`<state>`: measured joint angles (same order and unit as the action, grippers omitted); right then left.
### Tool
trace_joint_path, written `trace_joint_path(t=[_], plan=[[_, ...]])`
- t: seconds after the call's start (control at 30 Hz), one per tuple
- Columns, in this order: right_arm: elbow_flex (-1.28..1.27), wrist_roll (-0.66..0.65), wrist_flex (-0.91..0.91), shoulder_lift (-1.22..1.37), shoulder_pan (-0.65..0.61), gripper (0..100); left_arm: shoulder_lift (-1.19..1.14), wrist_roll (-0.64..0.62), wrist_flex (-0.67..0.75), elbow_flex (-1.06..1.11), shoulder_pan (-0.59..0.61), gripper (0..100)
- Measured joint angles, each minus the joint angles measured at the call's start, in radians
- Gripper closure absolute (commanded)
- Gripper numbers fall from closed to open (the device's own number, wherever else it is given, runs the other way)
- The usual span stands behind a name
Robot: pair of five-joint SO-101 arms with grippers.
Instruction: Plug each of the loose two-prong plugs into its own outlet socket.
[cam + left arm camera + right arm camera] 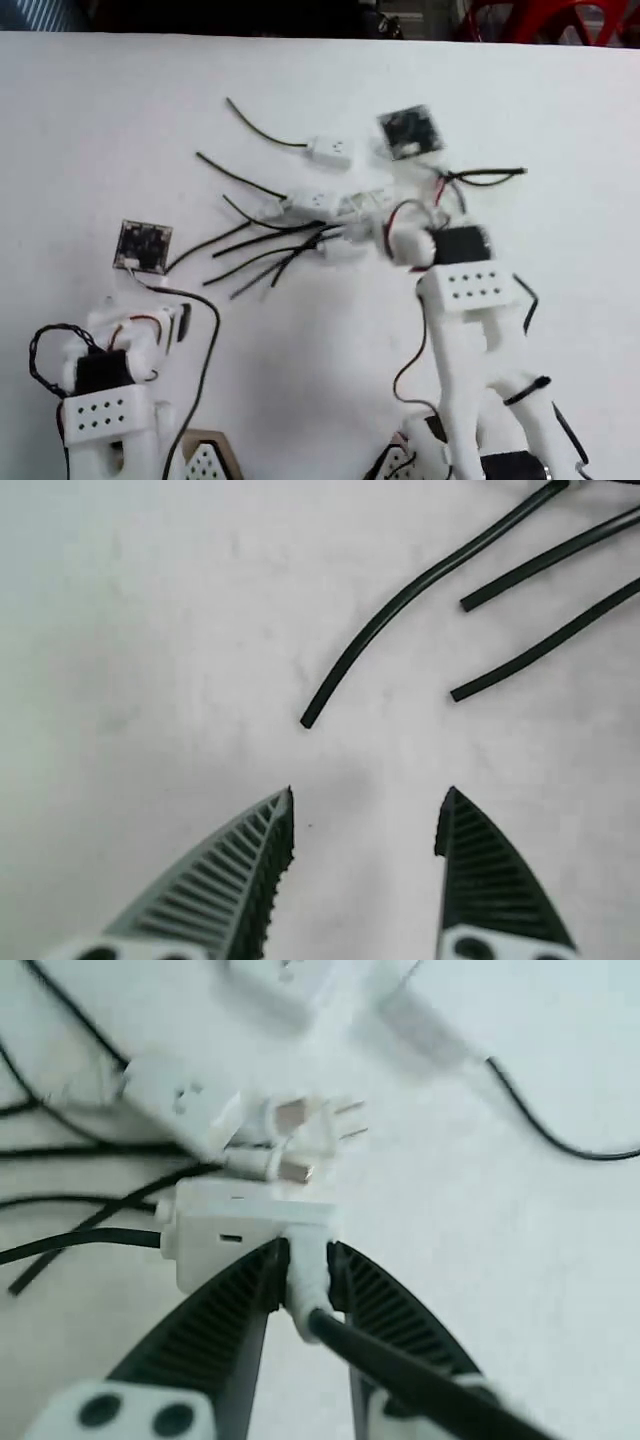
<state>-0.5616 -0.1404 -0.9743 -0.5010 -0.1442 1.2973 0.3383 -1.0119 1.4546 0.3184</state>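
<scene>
Right gripper is clamped on a white plug by its body, one finger on either side. The plug's black cord runs back between the jaws toward the wrist. That hold keeps the plug's nose pointing straight ahead, which is what a push into a socket needs. Under everything lies the white bench. In the high view the right arm is stretched out to the middle of the bench, where the task's pieces are gathered. The left arm sits folded at the near corner, well apart from that work. The held plug's front end touches the side of a white outlet socket. Its prongs are hidden, so I judge they are in or entering the slots, though how deep cannot be told. Just beyond that block a loose plug lies on its side with both prongs bare, beside a second socket, so at least one pairing looks not yet done. Left gripper hangs over bare bench with its jaws spread wide and nothing between them, probably parked out of the way. A few cut cord ends lie near it.
</scene>
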Motion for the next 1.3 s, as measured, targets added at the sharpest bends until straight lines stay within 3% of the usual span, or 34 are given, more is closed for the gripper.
trace_joint_path(t=[0.33,0.77,0.93,1.1,1.3], plan=[[0.328,0.226,0.239,0.390,0.164,97.8,0.000,0.000,0.003,0.000,0.011,77],[0.898,0.313,0.333,1.056,0.198,94.3,0.000,0.000,0.003,0.000,0.011,77],[1.125,0.358,0.173,1.201,0.209,78.9,0.000,0.000,0.003,0.000,0.011,77],[1.324,0.344,-0.052,1.243,0.203,82.7,0.000,0.000,0.003,0.000,0.011,77],[1.557,0.204,-0.333,1.243,0.199,83.5,0.000,0.000,0.003,0.000,0.011,77]])
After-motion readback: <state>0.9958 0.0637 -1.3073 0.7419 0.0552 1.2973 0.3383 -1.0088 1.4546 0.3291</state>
